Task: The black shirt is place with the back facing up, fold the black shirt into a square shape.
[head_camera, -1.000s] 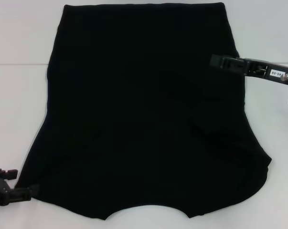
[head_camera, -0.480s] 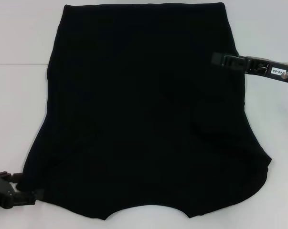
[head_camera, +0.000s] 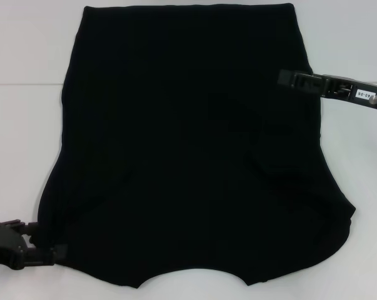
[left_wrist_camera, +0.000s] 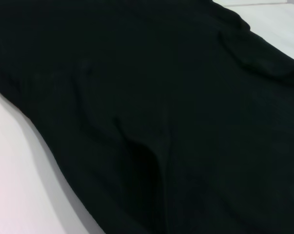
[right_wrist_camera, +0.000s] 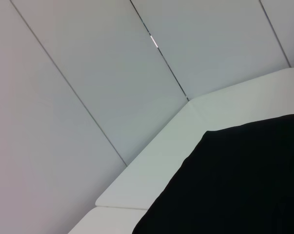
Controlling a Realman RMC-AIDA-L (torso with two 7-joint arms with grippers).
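Black shirt spread flat, matte, lightly creased, left pincer at its near corner, right pincer over its side, grips unclear

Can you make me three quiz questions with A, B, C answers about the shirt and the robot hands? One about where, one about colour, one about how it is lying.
1. Where is the left hand?
A. at the shirt's near left corner
B. over the shirt's middle
C. at the far edge

2. What colour is the black shirt?
A. red
B. black
C. striped

3. How does the shirt lie on the white table?
A. rolled up
B. hanging off
C. spread flat

Answers: 1 A, the head view shows it at that corner. 2 B, plain black all over. 3 C, it lies open on the table, with the right hand at its right edge.
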